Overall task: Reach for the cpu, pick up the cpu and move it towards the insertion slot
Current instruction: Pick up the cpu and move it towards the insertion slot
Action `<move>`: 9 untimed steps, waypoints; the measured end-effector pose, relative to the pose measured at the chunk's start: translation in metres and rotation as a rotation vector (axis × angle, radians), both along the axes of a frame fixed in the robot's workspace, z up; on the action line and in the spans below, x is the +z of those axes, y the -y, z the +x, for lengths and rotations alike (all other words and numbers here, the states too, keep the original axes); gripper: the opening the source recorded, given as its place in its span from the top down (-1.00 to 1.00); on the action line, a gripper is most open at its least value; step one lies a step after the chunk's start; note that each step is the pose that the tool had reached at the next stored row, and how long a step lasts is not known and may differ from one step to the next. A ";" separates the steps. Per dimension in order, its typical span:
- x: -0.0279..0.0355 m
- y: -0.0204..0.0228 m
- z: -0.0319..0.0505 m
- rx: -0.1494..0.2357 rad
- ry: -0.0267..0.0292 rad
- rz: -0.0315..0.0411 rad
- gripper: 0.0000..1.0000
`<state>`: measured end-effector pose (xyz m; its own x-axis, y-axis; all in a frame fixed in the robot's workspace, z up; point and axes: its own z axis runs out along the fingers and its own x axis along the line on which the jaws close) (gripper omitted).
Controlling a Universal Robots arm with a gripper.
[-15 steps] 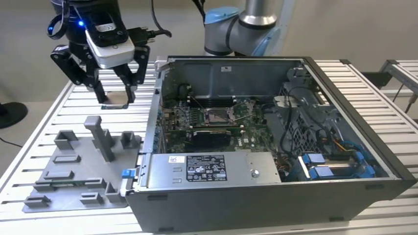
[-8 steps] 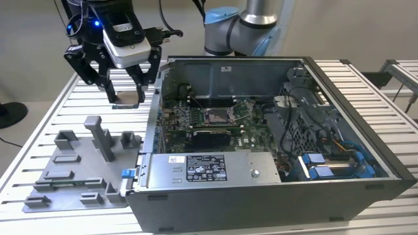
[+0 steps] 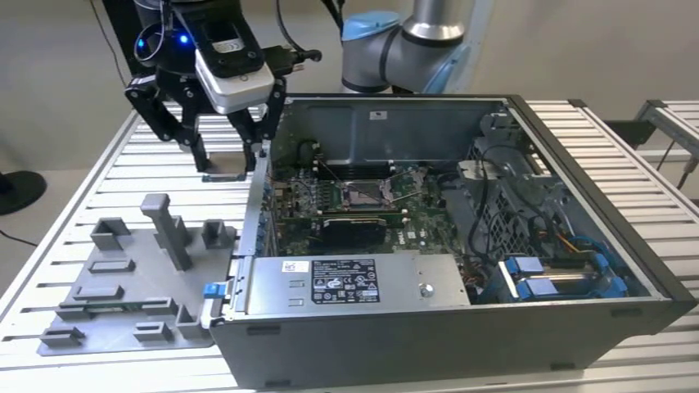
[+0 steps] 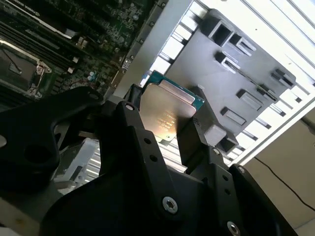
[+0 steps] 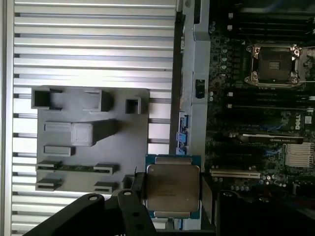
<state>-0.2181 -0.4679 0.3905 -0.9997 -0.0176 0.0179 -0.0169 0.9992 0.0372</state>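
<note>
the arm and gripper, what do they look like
The arm is a silver-grey tube with pale blue joint caps. The gripper is black, with linkage fingers joined by silver screws. A white camera box sits on it, a blue light glows beside it, and black cables run up.

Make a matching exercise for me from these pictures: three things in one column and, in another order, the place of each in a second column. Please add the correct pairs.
Things
1. cpu
2. insertion slot
3. grey fixture plate

Places
A. lying on the slatted table, beside the computer case
B. held between the fingers of the gripper, lifted off the table
C. on the green motherboard, inside the case

Pairs: 1-B, 2-C, 3-A
</note>
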 end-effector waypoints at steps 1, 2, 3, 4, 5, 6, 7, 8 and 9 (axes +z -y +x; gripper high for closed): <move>0.0000 0.0000 0.0021 0.000 0.0000 0.0000 1.00; 0.0000 0.0000 0.0041 0.000 -0.0001 0.0000 1.00; 0.0000 0.0000 0.0061 0.000 -0.0001 0.0000 1.00; 0.0000 0.0000 0.0082 0.000 -0.0001 0.0000 1.00; 0.0001 0.0000 0.0101 0.000 -0.0002 -0.0001 1.00; 0.0000 0.0000 0.0121 0.000 -0.0002 0.0000 1.00; 0.0000 0.0000 0.0140 0.000 -0.0002 0.0000 1.00; 0.0000 0.0000 0.0159 0.000 -0.0002 0.0000 1.00; 0.0000 0.0000 0.0179 0.000 -0.0002 0.0000 1.00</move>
